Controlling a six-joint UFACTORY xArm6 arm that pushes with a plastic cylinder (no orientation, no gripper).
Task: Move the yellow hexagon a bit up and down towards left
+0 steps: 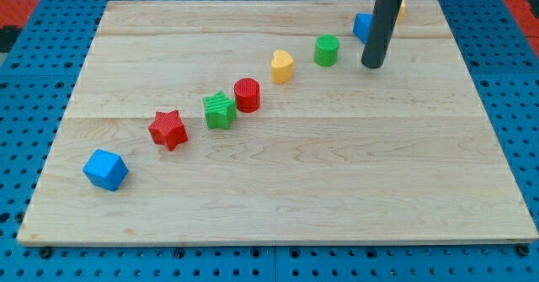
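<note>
The yellow hexagon [400,11] shows only as a sliver near the board's top right, mostly hidden behind my rod. My tip [373,66] rests on the board just below and slightly left of it. A blue block [361,26], shape unclear, sits partly hidden right beside the rod on its left. The green cylinder [327,50] lies to the left of my tip.
A diagonal row runs toward the view's bottom left: yellow heart [282,66], red cylinder [247,94], green star [219,110], red star [168,130], blue cube [105,169]. The wooden board [337,181] lies on a blue pegboard.
</note>
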